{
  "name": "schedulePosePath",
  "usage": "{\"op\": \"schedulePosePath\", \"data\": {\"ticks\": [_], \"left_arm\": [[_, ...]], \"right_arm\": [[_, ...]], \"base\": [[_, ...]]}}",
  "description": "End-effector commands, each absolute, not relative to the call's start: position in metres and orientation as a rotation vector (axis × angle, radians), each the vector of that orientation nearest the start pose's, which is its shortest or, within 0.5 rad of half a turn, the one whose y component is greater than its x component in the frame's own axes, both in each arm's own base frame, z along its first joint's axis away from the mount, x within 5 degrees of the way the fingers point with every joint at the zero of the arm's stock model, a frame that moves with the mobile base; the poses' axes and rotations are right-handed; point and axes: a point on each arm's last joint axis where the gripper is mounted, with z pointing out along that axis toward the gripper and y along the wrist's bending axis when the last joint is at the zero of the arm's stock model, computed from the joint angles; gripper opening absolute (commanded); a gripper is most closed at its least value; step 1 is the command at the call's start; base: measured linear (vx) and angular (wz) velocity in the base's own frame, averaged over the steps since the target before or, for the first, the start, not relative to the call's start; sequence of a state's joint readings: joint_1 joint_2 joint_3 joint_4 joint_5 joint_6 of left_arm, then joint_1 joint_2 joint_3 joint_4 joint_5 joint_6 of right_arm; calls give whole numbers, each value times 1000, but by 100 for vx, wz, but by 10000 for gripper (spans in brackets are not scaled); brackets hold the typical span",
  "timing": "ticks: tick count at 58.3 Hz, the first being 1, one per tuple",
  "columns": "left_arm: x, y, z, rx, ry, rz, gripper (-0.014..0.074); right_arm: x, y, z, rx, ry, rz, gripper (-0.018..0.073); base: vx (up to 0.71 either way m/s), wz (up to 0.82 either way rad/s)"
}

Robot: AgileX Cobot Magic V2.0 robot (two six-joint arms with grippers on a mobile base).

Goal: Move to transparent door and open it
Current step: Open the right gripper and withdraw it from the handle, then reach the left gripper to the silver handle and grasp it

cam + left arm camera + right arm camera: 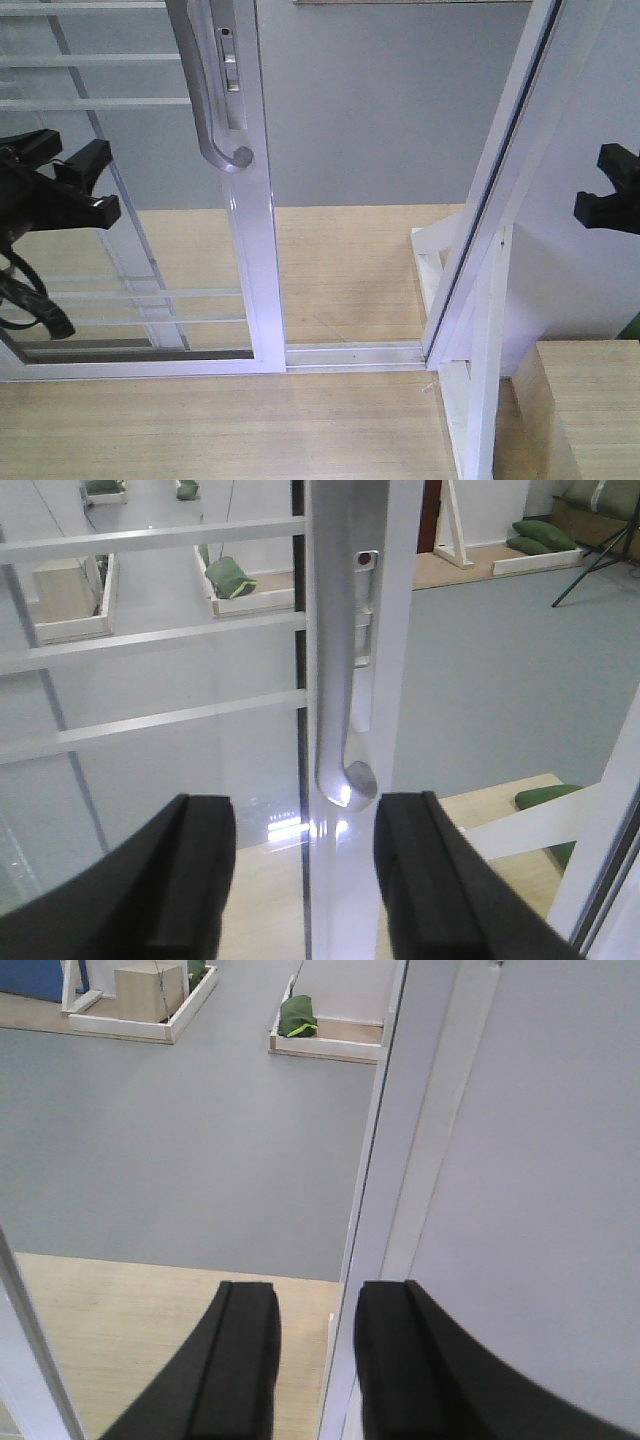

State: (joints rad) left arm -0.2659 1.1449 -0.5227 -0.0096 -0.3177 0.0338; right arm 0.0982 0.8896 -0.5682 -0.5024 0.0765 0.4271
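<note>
The transparent door (pixel 255 250) stands at the left in the front view, clear glass with thin white bars in a glossy white frame. Its curved grey handle (pixel 205 100) runs down the right stile. A gap separates that stile from the slanted white frame (pixel 490 200) on the right. My left gripper (pixel 100 185) hangs open before the glass, left of the stile and below the handle. In the left wrist view the handle's lower end (pixel 345 780) and the stile (pixel 400 630) lie beyond the open left gripper (pixel 305 880), untouched. My right gripper (pixel 605 190) (pixel 318 1360) is open and empty by the white frame.
A white floor track (pixel 350 352) crosses the doorway, with wood flooring in front and grey floor (pixel 380 100) beyond. A wooden box (pixel 590 410) sits at the lower right. Farther off are white-edged trays holding green bags (pixel 297 1015) (pixel 230 578).
</note>
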Motion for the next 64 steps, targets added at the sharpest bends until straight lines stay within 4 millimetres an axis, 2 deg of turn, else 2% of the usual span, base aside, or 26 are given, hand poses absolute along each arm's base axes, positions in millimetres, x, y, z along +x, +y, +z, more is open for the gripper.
{"op": "schedulePosePath", "data": {"ticks": [1,8,13,29,34,55,64], "left_arm": [[240,-69,283,221,1610,-213,491],[257,-76,268,175,1604,-267,494],[272,-81,267,193,1607,-269,494],[326,-97,282,220,1551,-229,494],[340,-96,286,168,1543,-197,494],[387,-107,297,153,1487,-163,494],[397,-109,300,184,1464,-110,477]], "right_arm": [[184,15,319,-145,1786,-15,286],[184,14,317,-136,1816,-28,286],[184,13,315,-131,1832,-36,286],[183,12,313,-122,1860,-50,286],[183,11,311,-116,1879,-59,286],[182,9,310,-125,1899,-87,286],[182,9,310,-132,1899,-94,286]], "base": [[0,0],[0,0],[0,0],[0,0],[0,0],[0,0],[0,0]]}}
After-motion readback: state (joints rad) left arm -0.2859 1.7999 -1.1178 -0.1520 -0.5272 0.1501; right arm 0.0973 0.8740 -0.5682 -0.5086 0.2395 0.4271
